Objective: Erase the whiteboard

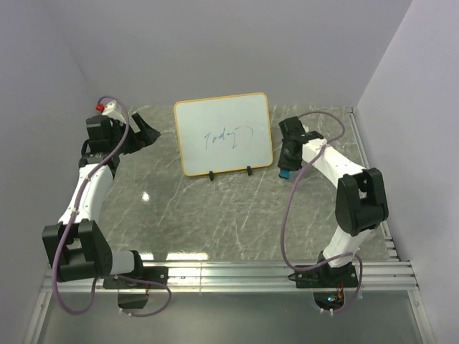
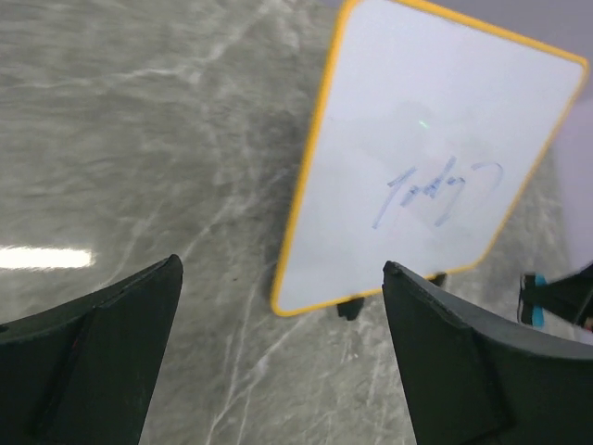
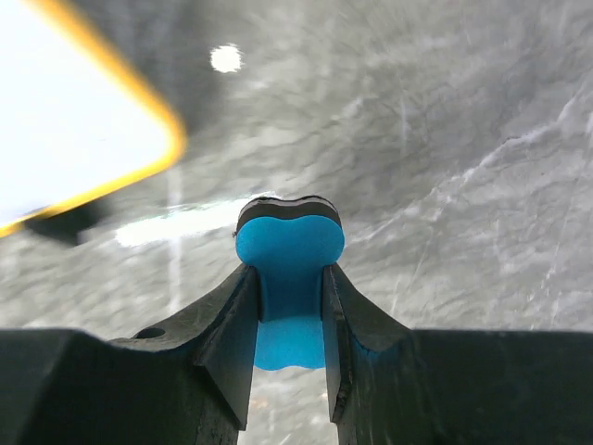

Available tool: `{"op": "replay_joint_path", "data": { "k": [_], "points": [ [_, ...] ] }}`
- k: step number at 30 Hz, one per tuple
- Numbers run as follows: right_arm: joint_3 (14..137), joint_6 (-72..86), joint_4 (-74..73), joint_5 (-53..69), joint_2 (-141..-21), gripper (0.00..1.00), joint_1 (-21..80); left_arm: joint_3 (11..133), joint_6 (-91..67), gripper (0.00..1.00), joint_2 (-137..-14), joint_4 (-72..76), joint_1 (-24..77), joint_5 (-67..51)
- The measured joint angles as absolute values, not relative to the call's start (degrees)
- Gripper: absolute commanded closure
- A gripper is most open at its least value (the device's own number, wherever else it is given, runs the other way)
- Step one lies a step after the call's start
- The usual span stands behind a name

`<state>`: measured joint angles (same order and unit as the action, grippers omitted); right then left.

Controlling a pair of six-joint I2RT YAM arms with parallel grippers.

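The whiteboard point(image 1: 224, 132) stands on two black feet at the back middle of the table, with an orange frame and blue handwriting. It also shows in the left wrist view point(image 2: 435, 158) and, as a corner, in the right wrist view point(image 3: 65, 139). My right gripper point(image 1: 285, 170) is just right of the board's lower right corner, above the table. It point(image 3: 290, 278) is shut on a blue eraser point(image 3: 289, 255) with a black felt face. My left gripper point(image 1: 149, 131) is open and empty, left of the board; in its wrist view point(image 2: 283, 269) the fingers frame the board's lower left corner.
The table top point(image 1: 215, 215) is grey marble-patterned. White walls close in the back and both sides. A metal rail point(image 1: 229, 272) runs along the near edge where the arm bases stand.
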<state>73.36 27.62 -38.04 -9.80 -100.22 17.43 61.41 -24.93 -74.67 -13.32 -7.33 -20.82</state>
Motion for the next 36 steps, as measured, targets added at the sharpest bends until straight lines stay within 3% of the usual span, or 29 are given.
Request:
{"op": "replay_joint_path", "data": {
  "k": [5, 11, 18, 27, 29, 30, 33, 36],
  "points": [
    [78.72, 28.08, -39.51, -9.19, -98.43, 1.00, 18.92, 57.01, -27.62, 0.10, -82.67, 2.37, -8.38, -35.99],
    [87.11, 28.97, -41.89, -8.10, -100.62, 1.00, 21.17, 57.82, -34.39, 0.09, -99.07, 19.99, -9.41, -50.33],
    [92.40, 29.32, -45.67, -7.33, -102.87, 1.00, 23.57, 66.22, -37.71, 0.12, -110.41, 27.31, -8.16, -57.82],
    [101.25, 29.76, -47.44, -6.98, -107.02, 1.00, 25.56, 73.19, -35.38, 0.19, -117.36, 27.99, -3.22, -58.63],
    [104.42, 30.22, -47.99, -6.74, -109.21, 1.00, 26.20, 73.28, -35.03, 0.23, -119.00, 28.01, -2.92, -58.57],
    [106.24, 30.33, -48.07, -6.63, -110.50, 1.00, 26.52, 73.38, -34.98, 0.33, -119.74, 28.01, -2.92, -58.52],
    [110.50, 30.72, -47.57, -6.22, -114.15, 1.00, 27.59, 73.87, -35.35, 0.49, -121.93, 28.08, -3.05, -58.87],
    [113.60, 31.64, -46.44, -5.89, -117.89, 1.00, 28.82, 74.39, -35.59, 0.58, -122.45, 28.51, -3.05, -59.81]
  ]
}}
